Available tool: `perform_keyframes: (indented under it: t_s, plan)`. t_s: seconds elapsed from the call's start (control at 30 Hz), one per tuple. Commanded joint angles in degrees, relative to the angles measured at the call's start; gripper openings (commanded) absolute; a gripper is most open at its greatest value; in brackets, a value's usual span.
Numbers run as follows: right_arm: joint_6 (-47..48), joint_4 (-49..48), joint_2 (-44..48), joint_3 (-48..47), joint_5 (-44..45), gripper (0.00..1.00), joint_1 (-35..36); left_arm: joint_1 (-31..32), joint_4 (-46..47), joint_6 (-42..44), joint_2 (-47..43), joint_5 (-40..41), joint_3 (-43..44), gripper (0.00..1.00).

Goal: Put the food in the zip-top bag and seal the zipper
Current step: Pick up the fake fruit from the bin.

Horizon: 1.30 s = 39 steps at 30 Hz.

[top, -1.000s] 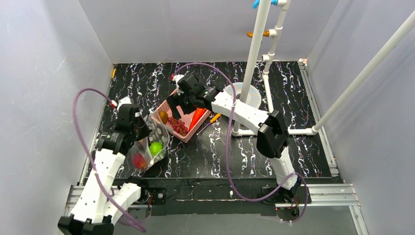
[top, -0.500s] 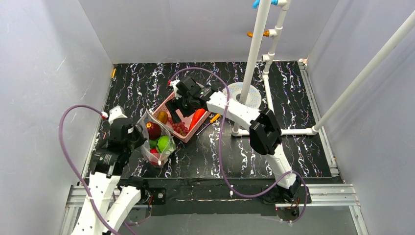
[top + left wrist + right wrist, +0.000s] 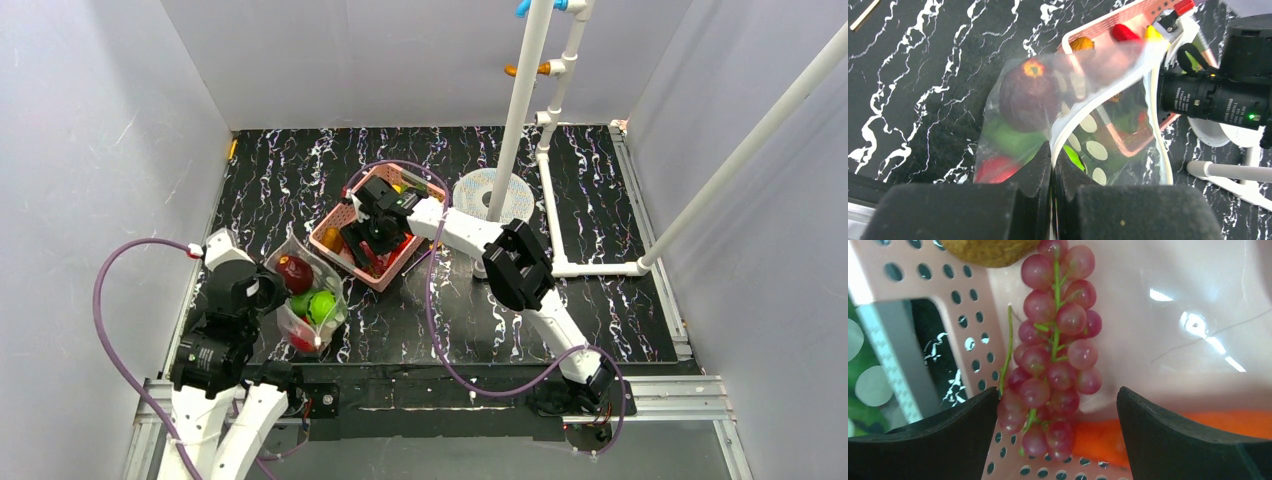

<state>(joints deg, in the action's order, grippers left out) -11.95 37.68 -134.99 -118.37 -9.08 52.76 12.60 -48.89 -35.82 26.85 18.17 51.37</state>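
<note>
The zip-top bag [image 3: 312, 298] stands left of the pink basket [image 3: 333, 222], with a dark red fruit [image 3: 295, 271], a green piece [image 3: 321, 305] and a red piece inside. My left gripper [image 3: 268, 292] is shut on the bag's mouth edge [image 3: 1052, 156], beside the white zipper [image 3: 1074, 119]. My right gripper [image 3: 364, 240] is down in the basket. In the right wrist view it [image 3: 1058, 412] is open, its fingers [image 3: 948, 437] on either side of the purple grapes [image 3: 1055, 357]. An orange carrot [image 3: 1100, 437] lies below them and a brown fruit [image 3: 988, 249] above.
A white pipe frame [image 3: 517, 120] rises right of the basket, with a round white disc [image 3: 497, 195] at its foot. A red chili [image 3: 1125, 32] and a yellow piece [image 3: 1153, 34] lie in the basket's far end. Grey walls enclose the black marbled table [image 3: 600, 300].
My right gripper has come down into the basket, around the grapes. My left gripper has drawn the bag nearer, turning it so the dark red fruit shows on top.
</note>
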Motion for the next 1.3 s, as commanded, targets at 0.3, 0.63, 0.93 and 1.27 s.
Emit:
perform_keyframes:
  t_s: [0.3,0.63,0.93,1.27]
  plan:
    - [-0.5,1.6,-2.7,-2.0,4.4,0.63,0.8,0.1,5.5,3.1,1.9,-4.8,-8.0,0.0]
    - [0.3,1.0,7.3,-3.3,8.9,0.15,0.7,0.1,7.0,7.5,1.0,-4.8,-7.4,0.0]
    - [-2.0,-1.2,19.4,2.5,12.7,0.03,0.7,0.1,7.5,8.0,-0.9,-4.3,-7.5,0.0]
    - [-14.4,-6.0,30.3,9.5,1.4,0.01,0.8,0.1,7.2,7.6,-2.9,-2.8,-7.7,0.0]
